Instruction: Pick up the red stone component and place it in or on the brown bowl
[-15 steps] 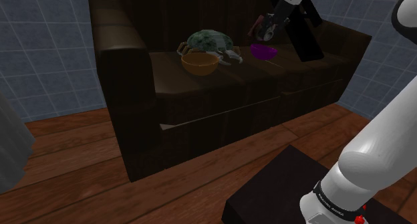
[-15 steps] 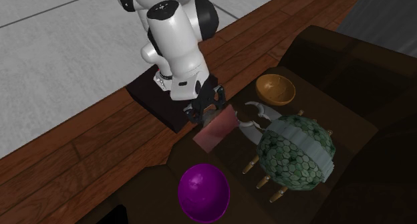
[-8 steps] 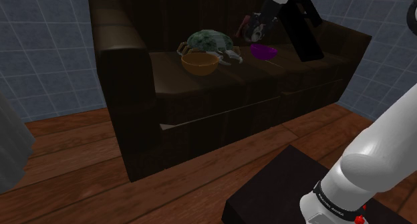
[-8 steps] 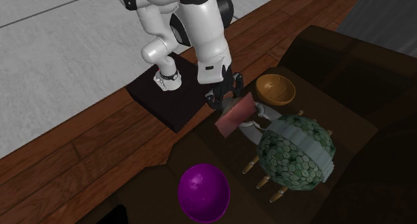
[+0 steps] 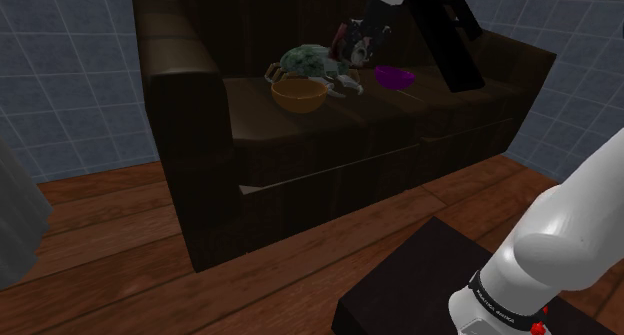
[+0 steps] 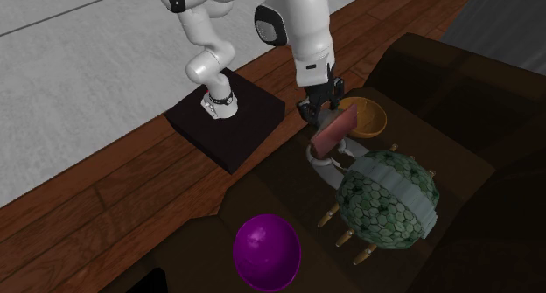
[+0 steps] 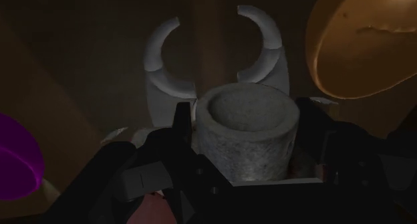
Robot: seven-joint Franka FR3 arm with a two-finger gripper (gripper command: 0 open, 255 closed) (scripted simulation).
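reaching over sofa (image 5: 300,133), end effector (image 6: 320,116) clasping component (image 6: 337,130)

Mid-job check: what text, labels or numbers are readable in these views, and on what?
None readable.
Small white lettering on the black band low on the arm, shoulder view: too small to read.
No lettering on the red block, brown bowl, purple bowl or sofa.

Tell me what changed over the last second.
The claw, shut on the reddish block, carried it across the sofa from near the purple bowl toward the brown bowl. Both bowls and the green shelled figure stayed put.
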